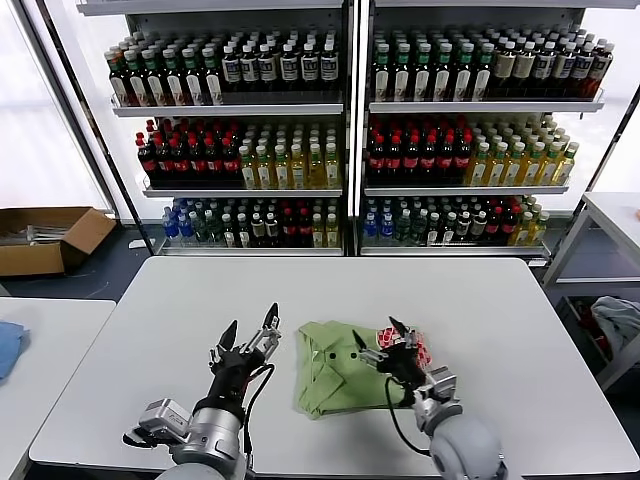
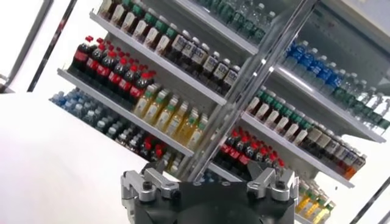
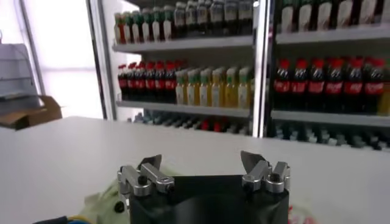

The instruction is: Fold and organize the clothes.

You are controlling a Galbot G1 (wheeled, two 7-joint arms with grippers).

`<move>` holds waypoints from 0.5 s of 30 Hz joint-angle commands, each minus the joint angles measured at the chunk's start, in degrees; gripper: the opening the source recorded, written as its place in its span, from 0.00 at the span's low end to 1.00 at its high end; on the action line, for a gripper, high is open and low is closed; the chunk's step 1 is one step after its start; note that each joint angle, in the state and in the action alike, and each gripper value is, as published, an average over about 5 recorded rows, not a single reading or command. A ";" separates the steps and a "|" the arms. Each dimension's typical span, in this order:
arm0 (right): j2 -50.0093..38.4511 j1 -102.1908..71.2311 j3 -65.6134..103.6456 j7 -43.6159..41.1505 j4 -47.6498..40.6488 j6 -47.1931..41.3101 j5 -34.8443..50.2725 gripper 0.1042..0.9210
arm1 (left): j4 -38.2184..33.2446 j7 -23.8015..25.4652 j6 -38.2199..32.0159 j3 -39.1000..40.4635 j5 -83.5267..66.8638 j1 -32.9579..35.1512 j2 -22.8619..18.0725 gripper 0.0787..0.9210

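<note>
So both grippers are up off the desk (image 1: 480,300) right now, fingers spread as wide as they go, nothing held in either. Left gripper (image 1: 247,338) hovers over bare desk just off the shirt's 9 o'clock edge. Right gripper (image 1: 385,342) hangs over the shirt's 3 o'clock side, close to the red-and-white print (image 1: 421,350).

The shirt (image 1: 335,370) sits about midway between the desk's front and back, a bit right of centre, already bunched into a rough rectangle with the collar (image 1: 322,352) on top. It looks partly folded but lumpy, so I'd guess the job is roughly midway, with a tidy-up fold to come.

My take on doing it well: come down at two matching edge spots, one each side, and pinch only the top layer so the stack underneath doesn't drag. Soft fabric will sag, so lift low and move both arms together. Watch the collar, it'll flip easily.

Further back at 12 o'clock it's just bottle shelves (image 1: 350,105), no obstacle.
</note>
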 commanded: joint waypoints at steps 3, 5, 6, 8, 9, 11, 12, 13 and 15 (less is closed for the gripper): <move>-2.54 -13.55 21.30 -6.48 6.48 7.86 6.02 0.88 | 1.94 4.55 -2.12 -2.65 6.15 0.12 2.49 0.88; -2.46 -15.16 23.25 -7.67 5.80 8.96 6.53 0.88 | 3.01 6.25 -3.47 -3.63 9.26 0.42 3.26 0.88; -2.41 -15.77 24.17 -8.19 5.34 9.42 6.97 0.88 | 3.59 7.03 -4.34 -4.22 10.91 0.54 3.58 0.88; -2.20 -16.29 25.76 -8.87 4.32 9.87 7.60 0.88 | 5.00 8.38 -6.11 -5.60 14.54 0.74 4.16 0.88; -2.12 -16.40 26.49 -9.14 3.75 10.02 7.70 0.88 | 5.62 8.89 -6.98 -6.27 16.13 0.84 4.42 0.88; -2.00 -16.58 27.65 -9.59 2.67 10.27 7.77 0.88 | 6.82 10.20 -8.85 -7.65 19.39 1.26 5.07 0.88; -1.97 -16.73 28.07 -9.78 2.20 10.48 7.72 0.88 | 7.17 10.97 -9.64 -8.23 20.54 1.62 5.49 0.88; -1.96 -16.93 28.38 -9.90 1.80 10.74 7.71 0.88 | 7.41 11.82 -10.60 -8.84 21.72 2.03 5.95 0.88; -1.92 -17.37 28.85 -10.07 1.40 11.18 7.67 0.88 | 7.75 13.33 -13.22 -9.81 23.77 2.91 6.86 0.88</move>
